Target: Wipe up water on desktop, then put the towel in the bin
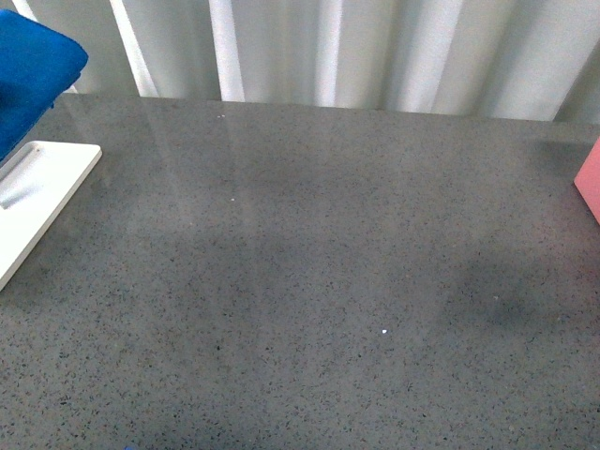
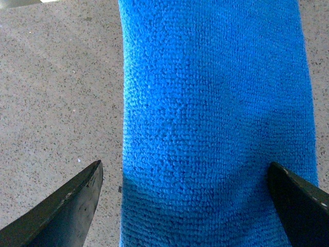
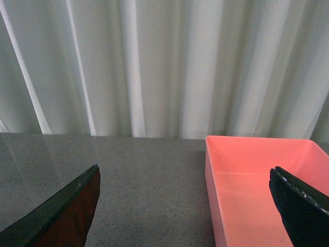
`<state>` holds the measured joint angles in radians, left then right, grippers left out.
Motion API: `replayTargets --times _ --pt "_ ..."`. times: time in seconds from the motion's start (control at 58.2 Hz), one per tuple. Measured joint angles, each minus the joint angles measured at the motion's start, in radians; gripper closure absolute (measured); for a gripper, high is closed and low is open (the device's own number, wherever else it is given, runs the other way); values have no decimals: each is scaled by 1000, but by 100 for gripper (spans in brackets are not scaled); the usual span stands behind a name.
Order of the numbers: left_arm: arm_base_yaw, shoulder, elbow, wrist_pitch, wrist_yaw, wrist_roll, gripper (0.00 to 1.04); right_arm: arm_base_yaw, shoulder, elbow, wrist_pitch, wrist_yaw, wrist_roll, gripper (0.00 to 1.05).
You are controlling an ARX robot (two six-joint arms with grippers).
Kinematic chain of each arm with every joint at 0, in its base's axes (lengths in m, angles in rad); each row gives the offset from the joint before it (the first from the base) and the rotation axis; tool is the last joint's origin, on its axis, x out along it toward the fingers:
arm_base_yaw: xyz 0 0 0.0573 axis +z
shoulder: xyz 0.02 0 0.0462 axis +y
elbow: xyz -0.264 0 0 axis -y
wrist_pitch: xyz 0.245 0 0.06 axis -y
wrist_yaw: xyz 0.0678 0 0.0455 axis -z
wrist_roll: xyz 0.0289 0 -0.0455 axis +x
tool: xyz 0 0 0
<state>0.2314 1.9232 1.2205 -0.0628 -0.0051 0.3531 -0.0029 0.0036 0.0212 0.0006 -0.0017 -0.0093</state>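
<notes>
The bright blue towel (image 1: 33,70) lies at the far left of the speckled grey desktop (image 1: 309,272), partly over a white tray. In the left wrist view the towel (image 2: 216,118) fills the space under my open left gripper (image 2: 185,180), its ribbed weave running between the two dark fingertips (image 2: 77,200) without touching them. My right gripper (image 3: 185,180) is open and holds nothing; it looks over the desktop (image 3: 144,185) toward the pink bin (image 3: 262,190), which is empty. A corner of the bin (image 1: 591,183) shows at the right edge of the front view. No water shows.
A flat white tray (image 1: 42,192) sits at the left edge of the desktop, under the towel's near side. White pleated curtains (image 1: 356,52) hang behind the far edge. Neither arm shows in the front view.
</notes>
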Motion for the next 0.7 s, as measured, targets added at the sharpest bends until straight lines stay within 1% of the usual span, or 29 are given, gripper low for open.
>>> replayTargets --times 0.086,0.12,0.395,0.515,0.567,0.635,0.704 --pt "0 0 -5 6 -3 -7 7 0 0 0 0 0 0 7" --pt "1 0 -8 10 -3 -11 11 0 0 0 0 0 0 7" --pt "0 -40 -35 35 30 -48 54 0 0 0 0 0 0 7" --pt "-1 -78 -46 36 69 -68 72 0 0 0 0 0 0 7" --pt "-5 -103 -54 36 94 -70 83 0 0 0 0 0 0 7" --pt "-10 -127 -63 34 120 -71 94 0 0 0 0 0 0 7" --pt "-16 -151 -73 32 141 -77 102 0 0 0 0 0 0 7"
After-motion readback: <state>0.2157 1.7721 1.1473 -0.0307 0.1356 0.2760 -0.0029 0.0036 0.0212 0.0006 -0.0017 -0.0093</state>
